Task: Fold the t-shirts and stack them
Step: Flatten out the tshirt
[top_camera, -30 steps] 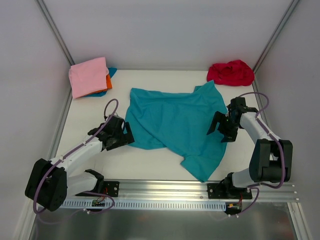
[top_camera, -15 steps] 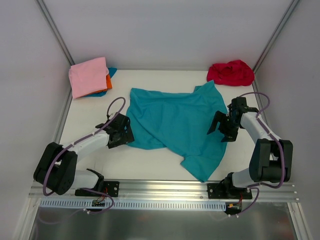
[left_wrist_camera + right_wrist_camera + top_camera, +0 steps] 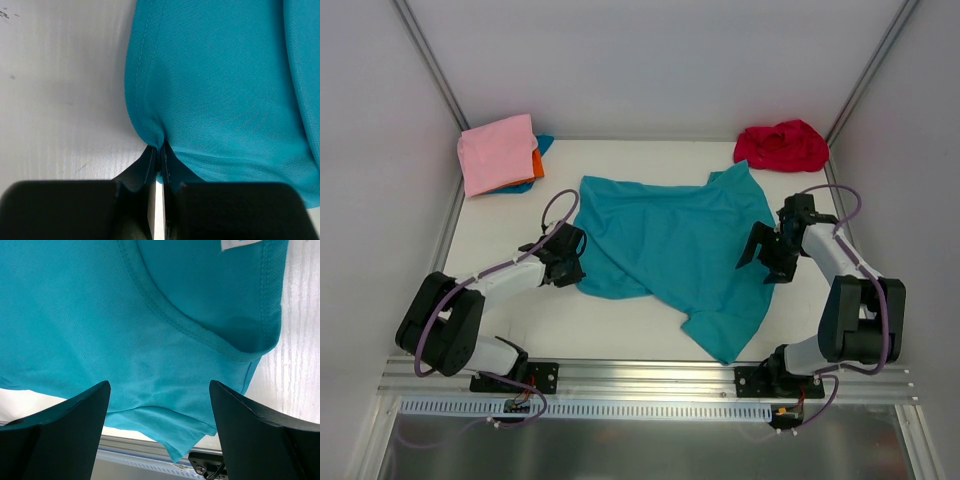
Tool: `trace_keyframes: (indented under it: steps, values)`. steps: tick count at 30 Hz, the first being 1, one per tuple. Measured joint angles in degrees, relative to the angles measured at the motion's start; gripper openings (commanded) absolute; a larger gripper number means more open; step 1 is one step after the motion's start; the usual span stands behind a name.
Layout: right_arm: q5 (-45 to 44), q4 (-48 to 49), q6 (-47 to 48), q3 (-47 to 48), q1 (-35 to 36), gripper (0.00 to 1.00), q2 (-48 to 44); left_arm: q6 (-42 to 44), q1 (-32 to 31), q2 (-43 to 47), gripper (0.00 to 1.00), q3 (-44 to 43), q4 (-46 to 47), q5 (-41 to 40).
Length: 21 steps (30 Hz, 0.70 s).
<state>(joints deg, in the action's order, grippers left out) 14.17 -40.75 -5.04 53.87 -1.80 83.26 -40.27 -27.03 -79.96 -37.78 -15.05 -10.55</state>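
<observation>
A teal t-shirt (image 3: 670,245) lies spread and rumpled across the middle of the table. My left gripper (image 3: 575,262) is shut on its left hem; the cloth (image 3: 210,90) is pinched into a small fold between the black fingertips (image 3: 150,162). My right gripper (image 3: 760,258) stands open over the shirt's right edge, near the collar (image 3: 200,335) and the white neck label (image 3: 239,244), with nothing between its fingers (image 3: 65,415). A red t-shirt (image 3: 782,146) lies crumpled at the back right. A folded pink t-shirt (image 3: 497,152) tops a stack over orange (image 3: 537,162) and blue (image 3: 542,144) ones.
White walls with metal corner posts (image 3: 430,70) close in the table on three sides. An aluminium rail (image 3: 650,378) holding both arm bases runs along the near edge. Bare white table (image 3: 490,240) shows left of the teal shirt.
My left gripper has moved right up to the teal shirt's left hem and shut on it. The right gripper has stayed open in the same place.
</observation>
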Motion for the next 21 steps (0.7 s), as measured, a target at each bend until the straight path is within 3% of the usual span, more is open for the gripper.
trace_keyframes:
  steps: [12,21]
  values:
    - [-4.22,0.48,-0.26,7.69,-2.43,0.83,12.09,0.04,0.0,0.15,0.0,0.0,-0.11,0.04]
    - [-4.0,0.96,-0.5,9.05,-2.51,0.73,17.66,0.07,-0.02,0.22,0.0,0.0,-0.22,0.63]
